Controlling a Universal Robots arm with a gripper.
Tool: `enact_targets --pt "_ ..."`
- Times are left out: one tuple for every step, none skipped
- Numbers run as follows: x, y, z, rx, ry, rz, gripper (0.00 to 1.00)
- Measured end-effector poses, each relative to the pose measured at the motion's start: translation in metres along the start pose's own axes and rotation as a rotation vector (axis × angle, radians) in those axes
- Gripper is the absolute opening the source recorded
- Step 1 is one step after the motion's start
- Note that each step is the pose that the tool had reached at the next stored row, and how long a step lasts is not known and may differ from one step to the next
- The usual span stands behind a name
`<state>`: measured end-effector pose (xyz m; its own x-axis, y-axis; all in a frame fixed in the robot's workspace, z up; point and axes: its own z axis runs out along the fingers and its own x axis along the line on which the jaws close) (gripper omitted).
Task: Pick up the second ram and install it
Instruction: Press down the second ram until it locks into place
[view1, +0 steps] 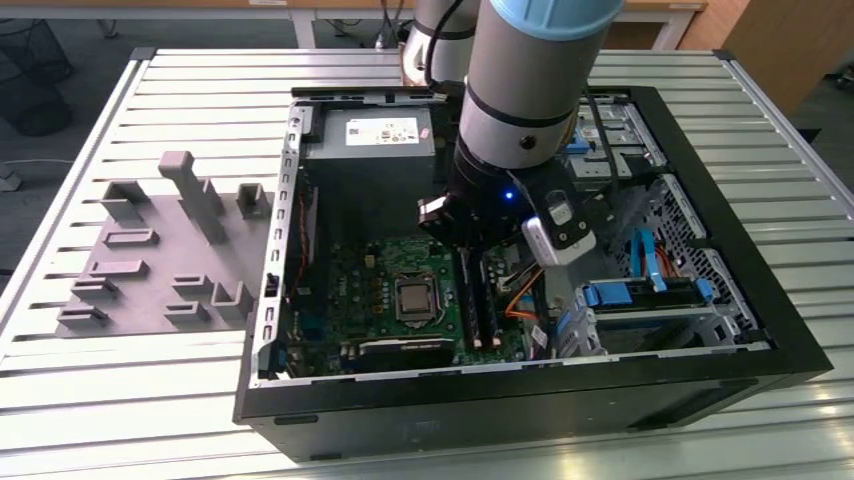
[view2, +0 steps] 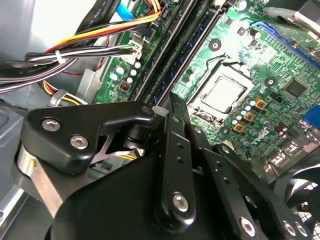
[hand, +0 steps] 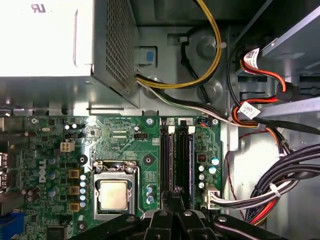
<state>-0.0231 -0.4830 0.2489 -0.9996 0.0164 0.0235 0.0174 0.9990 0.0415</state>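
The second ram (hand: 178, 160) is a long dark stick standing edge-on in the black slots beside the processor socket (hand: 114, 194) on the green motherboard (hand: 120, 135). In the exterior view it is the dark strip (view1: 470, 300) running out from under the wrist. My gripper (hand: 176, 192) is low inside the open computer case (view1: 747, 350), with its two black fingers pinched together on the stick's top edge. The second wrist view has the gripper (view2: 171, 97) meeting the slot rows. How deep the stick sits in the slot cannot be told.
A silver power supply (hand: 60, 40) fills the case's far end. Bundled cables (hand: 280, 180) hang close beside the slots, next to a drive cage with blue parts (view1: 641, 295). A grey holder fixture (view1: 160, 250) stands on the slatted table (view1: 134, 400) at the exterior view's left.
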Motion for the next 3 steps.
enact_targets --pt "0.0000 0.0000 0.0000 0.0000 0.0000 0.000 0.11" --pt "0.0000 0.0000 0.0000 0.0000 0.0000 0.000 0.11" --pt "0.0000 0.0000 0.0000 0.0000 0.0000 0.000 0.11"
